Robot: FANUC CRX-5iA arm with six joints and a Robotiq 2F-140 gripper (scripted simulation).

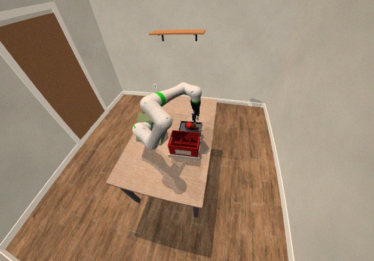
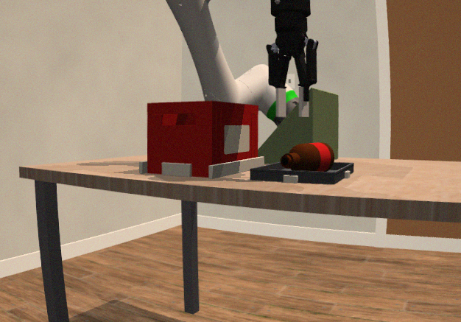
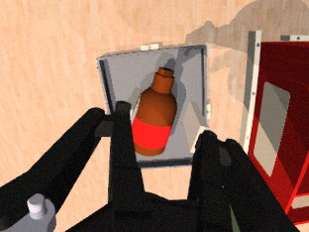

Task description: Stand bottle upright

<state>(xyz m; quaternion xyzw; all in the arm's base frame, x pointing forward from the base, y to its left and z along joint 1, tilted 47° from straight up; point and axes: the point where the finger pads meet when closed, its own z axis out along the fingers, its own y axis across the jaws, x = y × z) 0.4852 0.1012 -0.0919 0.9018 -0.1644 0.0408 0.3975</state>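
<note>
A brown bottle (image 2: pixel 309 156) with a red label lies on its side on the dark tray (image 2: pixel 302 172), its neck pointing toward the table's near edge. It also shows in the wrist view (image 3: pixel 154 123) on the grey tray floor (image 3: pixel 154 107), and in the overhead view (image 1: pixel 191 126). My gripper (image 2: pixel 291 116) hangs straight above the bottle, well clear of it, fingers partly open with nothing between them. In the wrist view the two fingers frame the bottle's base.
The red crate (image 1: pixel 184 143) stands in grey corner guides beside the tray. A green wedge block (image 2: pixel 307 124) stands behind the tray. The arm's base and elbow (image 1: pixel 152 125) are left of the crate. The table's far edge lies beyond the tray.
</note>
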